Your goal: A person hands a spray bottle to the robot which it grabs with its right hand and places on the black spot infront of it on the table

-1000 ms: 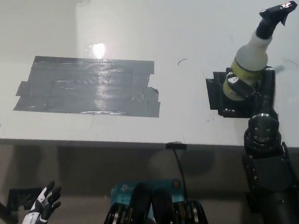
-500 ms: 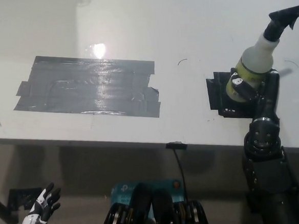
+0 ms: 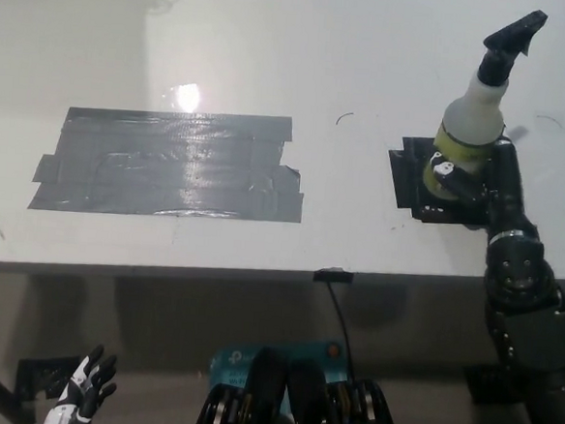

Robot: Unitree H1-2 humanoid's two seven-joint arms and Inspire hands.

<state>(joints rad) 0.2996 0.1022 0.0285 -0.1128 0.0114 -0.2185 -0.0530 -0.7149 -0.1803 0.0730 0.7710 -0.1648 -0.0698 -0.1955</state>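
The right hand [image 3: 460, 176] has its fingers wrapped around the lower body of the spray bottle [image 3: 474, 114], which now stands more upright over the small black spot [image 3: 406, 177] than half a second ago, its black nozzle shifted left. The black forearm has swung rightward. The left hand [image 3: 80, 397] hangs below the table [image 3: 274, 56] edge, fingers spread.
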